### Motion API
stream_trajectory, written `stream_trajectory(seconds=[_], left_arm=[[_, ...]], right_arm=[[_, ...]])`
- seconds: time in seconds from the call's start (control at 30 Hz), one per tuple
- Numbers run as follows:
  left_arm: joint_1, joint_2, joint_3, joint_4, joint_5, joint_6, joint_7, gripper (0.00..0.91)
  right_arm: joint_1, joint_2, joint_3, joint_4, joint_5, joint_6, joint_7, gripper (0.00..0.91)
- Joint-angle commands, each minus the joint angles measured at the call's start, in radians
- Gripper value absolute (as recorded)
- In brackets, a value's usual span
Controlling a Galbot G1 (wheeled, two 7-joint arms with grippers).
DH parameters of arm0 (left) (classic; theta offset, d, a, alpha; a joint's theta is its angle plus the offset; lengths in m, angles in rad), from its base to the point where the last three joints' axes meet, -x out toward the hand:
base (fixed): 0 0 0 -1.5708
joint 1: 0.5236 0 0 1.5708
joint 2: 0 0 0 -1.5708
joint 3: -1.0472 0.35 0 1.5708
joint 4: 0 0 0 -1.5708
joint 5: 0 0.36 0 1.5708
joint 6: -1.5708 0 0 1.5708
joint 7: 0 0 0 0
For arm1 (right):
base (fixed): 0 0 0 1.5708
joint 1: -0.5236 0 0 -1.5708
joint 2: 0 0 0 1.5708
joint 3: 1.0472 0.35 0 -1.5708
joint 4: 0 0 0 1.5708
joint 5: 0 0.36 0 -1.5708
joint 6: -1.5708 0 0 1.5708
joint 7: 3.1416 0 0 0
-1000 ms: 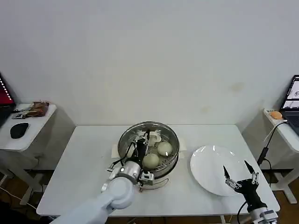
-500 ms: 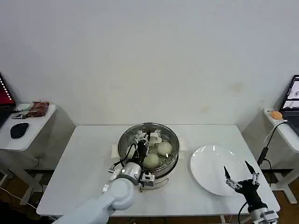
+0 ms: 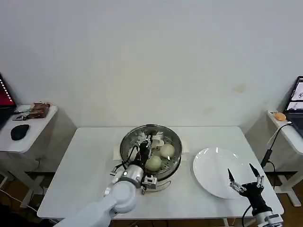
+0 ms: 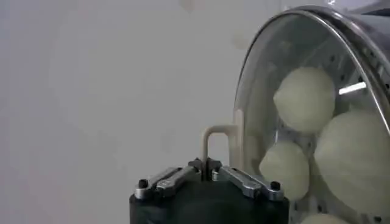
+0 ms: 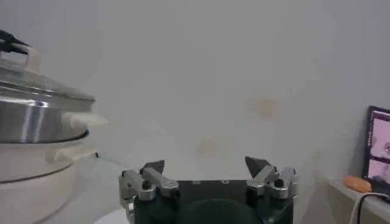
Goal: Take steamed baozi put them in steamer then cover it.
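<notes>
Baozi [image 3: 166, 150] sit inside the steamer [image 3: 150, 150] at table [image 3: 85, 165] centre; 2 show through the glass in the head view, 4 in the left wrist view [image 4: 304, 98]. Cover [image 3: 150, 142] is on the steamer, its steel rim seated on the pot's rim (right wrist view shows the glass resting on the steel wall [image 5: 36, 119]). Left gripper [image 3: 144, 146] is over the cover, jaws opening at the white bar handle [image 4: 217, 146]; handle stands at the fingertips. Right gripper [image 3: 245, 178] hovers above the near edge of the white plate [image 3: 213, 172], well apart from the steamer, jaws spread wide, holding nothing. Plate sits to the right of the steamer on the table.
</notes>
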Motion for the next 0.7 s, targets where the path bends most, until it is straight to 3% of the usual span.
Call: stream_trajectory(seconds=[0.03, 0.3, 0.43, 0.5, 0.6, 0.7], left_arm=[[0.018, 0.005, -0.02, -0.016, -0.004, -0.001, -0.015, 0.907], [0.089, 0.072, -0.139, -0.189, -0.135, -0.004, -0.004, 0.907], [0.15, 0.104, -0.256, -0.323, -0.375, -0.013, 0.009, 0.907], [0.18, 0.118, -0.356, -0.406, -0.773, -0.004, 0.015, 0.907], [0.192, 0.122, -0.458, -0.431, -1.171, -0.006, 0.005, 0.907], [0.208, 0.108, -0.534, -0.432, -1.448, -0.015, -0.041, 0.907]], right_arm=[[-0.004, 0.001, 0.005, 0.0, 0.0, 0.002, 0.0, 0.907], [-0.014, 0.0, 0.016, -0.001, -0.001, 0.01, -0.002, 0.907], [-0.017, -0.003, 0.021, 0.002, 0.001, 0.01, -0.002, 0.907], [-0.017, -0.007, 0.023, 0.005, 0.002, 0.01, -0.002, 0.907], [-0.015, -0.015, 0.026, 0.01, 0.009, 0.006, -0.002, 0.907], [-0.01, -0.024, 0.032, 0.016, 0.023, 0.0, -0.003, 0.907]])
